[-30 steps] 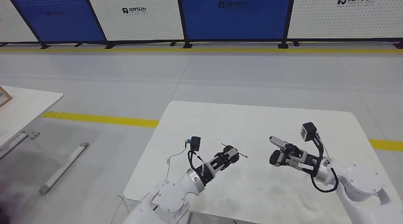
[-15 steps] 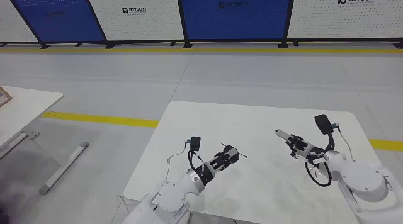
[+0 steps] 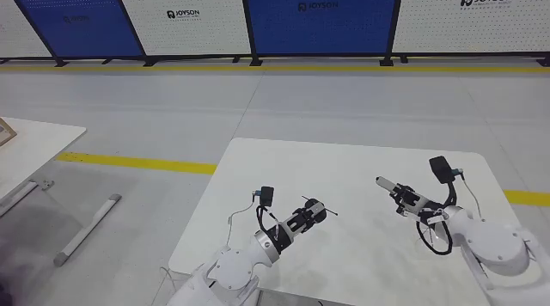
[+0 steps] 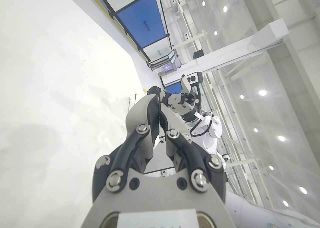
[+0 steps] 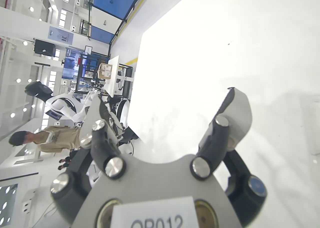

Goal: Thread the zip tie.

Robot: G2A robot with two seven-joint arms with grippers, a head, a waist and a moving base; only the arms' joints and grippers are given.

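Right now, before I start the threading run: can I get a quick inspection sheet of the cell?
surface: white table, with both arms over its near half.
job's things: black zip tie, lying across the left fingertips with both ends sticking out. It is too thin to tell head from tail.
clutter: nothing seen.
grippers: left gripper is shut on the zip tie. Right gripper is open, holds nothing and is apart from the left.
cables: a black cable loops at the left wrist and another at the right wrist.
surroundings: blue and white pegboard panels, a yellow floor line and a second table off to the left.
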